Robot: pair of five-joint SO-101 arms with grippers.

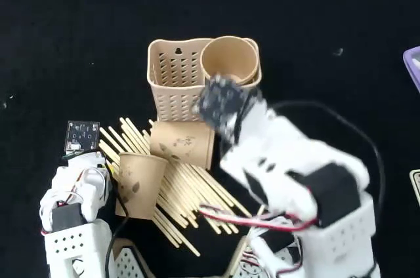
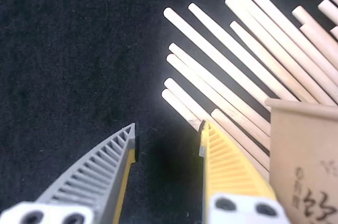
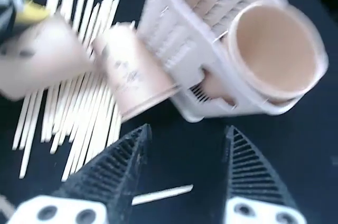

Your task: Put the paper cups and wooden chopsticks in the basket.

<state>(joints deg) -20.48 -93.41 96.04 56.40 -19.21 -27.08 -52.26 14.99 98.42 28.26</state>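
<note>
Fingers, left: we see the grey finger and the yellow finger of the left gripper spread apart with nothing between them; the yellow tip lies over the ends of a few chopsticks.
Fingers, right: the two black fingers of the right gripper also stand apart and hold nothing; below the gap a loose chopstick lies alone on the tabletop.
Near cup: we find it on its side on the chopsticks, just beside the left gripper's yellow finger, toward the near left corner of the tabletop.
Middle cup: it lies on its side on the chopsticks, touching the foot of the basket.
Upright cup: it sits mouth up inside the basket, at the end toward the right edge of the tabletop.
Basket: upright near the middle of the tabletop, just ahead of the right gripper.
Chopsticks: fanned out flat between the basket and the near edge.
Arms: left arm at the near left corner, right arm at the near right.
Purple thing: at the right edge; we cannot tell what it is.
</note>
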